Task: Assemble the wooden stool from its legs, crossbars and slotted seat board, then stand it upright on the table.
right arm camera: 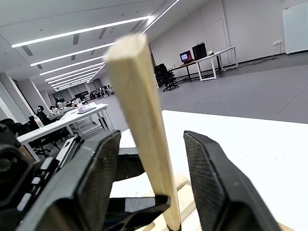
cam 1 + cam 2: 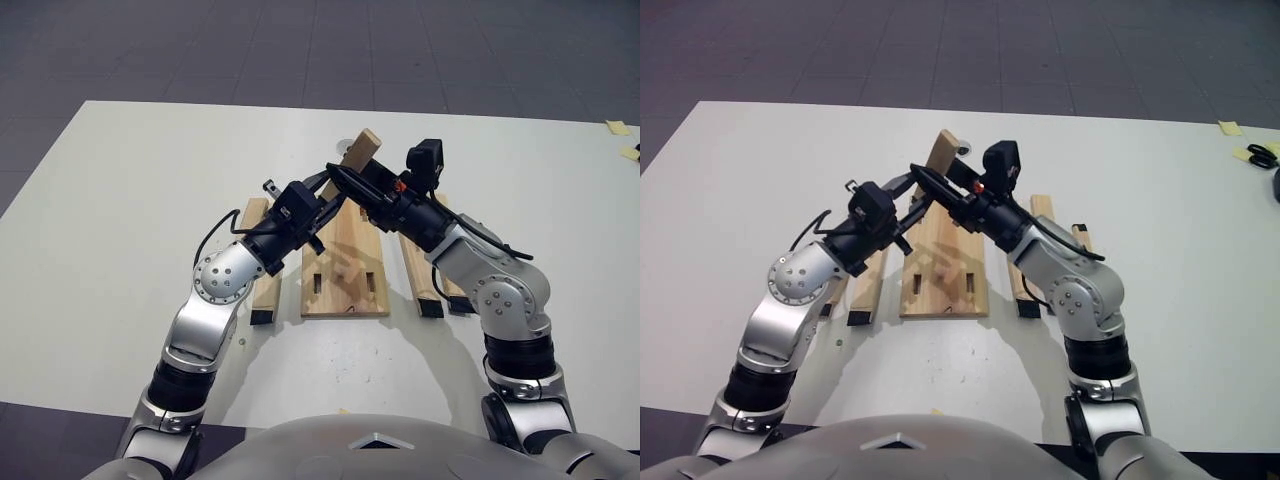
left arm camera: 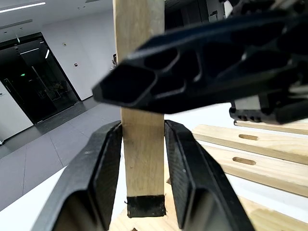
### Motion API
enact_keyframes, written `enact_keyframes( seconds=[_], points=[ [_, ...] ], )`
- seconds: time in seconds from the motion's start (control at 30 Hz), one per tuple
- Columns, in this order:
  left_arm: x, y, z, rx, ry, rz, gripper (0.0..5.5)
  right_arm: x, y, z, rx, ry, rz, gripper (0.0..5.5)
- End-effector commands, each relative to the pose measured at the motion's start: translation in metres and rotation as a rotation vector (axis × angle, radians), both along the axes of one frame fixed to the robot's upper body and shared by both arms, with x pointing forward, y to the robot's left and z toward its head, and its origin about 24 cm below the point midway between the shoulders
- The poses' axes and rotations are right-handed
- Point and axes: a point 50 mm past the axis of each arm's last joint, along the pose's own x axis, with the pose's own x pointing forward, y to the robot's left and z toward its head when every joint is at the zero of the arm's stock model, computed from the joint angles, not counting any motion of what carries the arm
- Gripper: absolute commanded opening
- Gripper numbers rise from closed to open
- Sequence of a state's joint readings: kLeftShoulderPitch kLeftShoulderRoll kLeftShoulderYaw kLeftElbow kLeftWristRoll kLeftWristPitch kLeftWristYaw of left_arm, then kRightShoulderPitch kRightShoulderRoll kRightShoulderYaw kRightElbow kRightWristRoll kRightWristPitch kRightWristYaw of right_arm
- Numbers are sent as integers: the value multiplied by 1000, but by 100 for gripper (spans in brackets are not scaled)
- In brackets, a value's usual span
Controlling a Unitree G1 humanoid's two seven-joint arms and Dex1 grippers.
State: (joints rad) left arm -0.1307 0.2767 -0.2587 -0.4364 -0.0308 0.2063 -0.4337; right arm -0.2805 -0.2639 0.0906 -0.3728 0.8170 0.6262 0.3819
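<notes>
Surface: white table, set on a dark grey tiled floor.
Seat board: laid flat at the middle of the table, slots facing up.
Crossbar: held tilted above the far end of the seat board, black-capped end pointed down (contact with the board cannot be made out).
Left gripper: fingers are pressed against both sides of the crossbar, just above the cap.
Right gripper: set farther up the same crossbar; its fingers are spread, and a gap is seen on each side of the wood.
Loose parts: two capped wooden bars are laid left of the board, and three more bars right of it.
Far right edge: yellow notes are seen on the table.
</notes>
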Motion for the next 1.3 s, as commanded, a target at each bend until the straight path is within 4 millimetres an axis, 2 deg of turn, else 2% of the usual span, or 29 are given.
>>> enact_keyframes(
  seconds=[0.03,0.27,0.5,0.53,0.6,0.7,0.83,0.93,1.03,1.2,1.3],
  points=[
    [1,-2,1,11,-8,13,132,0,-2,2,-23,-31,10,151],
    [1,-4,-5,40,3,-3,132,-6,1,6,24,-51,64,49],
    [1,-6,-9,59,23,-5,132,-3,-2,6,33,-58,31,43],
    [2,-4,-10,57,34,2,168,-2,-3,6,34,-60,13,43],
    [3,2,-5,2,72,6,202,8,-14,8,37,-72,-116,43],
    [6,24,16,-203,156,10,250,24,-49,9,29,-85,-374,43],
    [2,55,35,-355,211,5,318,20,-91,3,-19,-70,-566,43],
    [19,90,43,-460,175,318,368,3,-117,-19,-83,43,-647,43],
    [26,107,34,-487,176,530,411,-14,-116,-38,-79,170,-641,43],
    [27,108,19,-460,216,610,494,-31,-105,-52,-52,319,-603,43],
    [27,107,13,-439,231,622,539,-33,-101,-55,-54,341,-600,43]
  ],
)
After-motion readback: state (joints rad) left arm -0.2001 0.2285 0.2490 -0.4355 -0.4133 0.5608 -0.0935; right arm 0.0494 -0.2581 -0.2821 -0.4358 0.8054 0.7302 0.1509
